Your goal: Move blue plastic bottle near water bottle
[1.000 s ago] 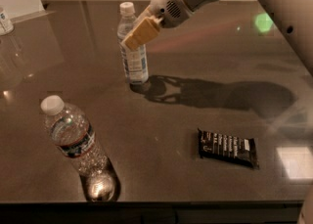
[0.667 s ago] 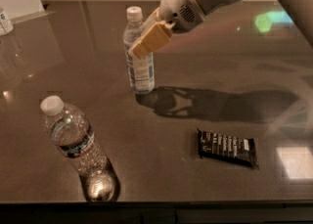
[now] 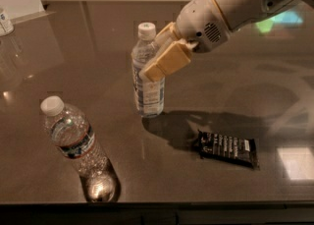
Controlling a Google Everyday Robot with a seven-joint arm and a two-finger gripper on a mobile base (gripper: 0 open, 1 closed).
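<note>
The blue plastic bottle is slim, blue-tinted, with a white cap and a pale label. It stands upright at the middle of the dark table. My gripper is shut on its upper part, tan fingers across its shoulder, the white arm reaching in from the upper right. The water bottle is wider, clear and ribbed, with a white cap and a dark label band. It stands at the front left, a short way from the blue bottle.
A dark snack bar wrapper lies flat at the front right. The table's front edge runs just below the water bottle. Another small bottle shows at the far left edge.
My gripper has carried the blue plastic bottle forward and slightly right, toward the front of the table and closer to the water bottle.
</note>
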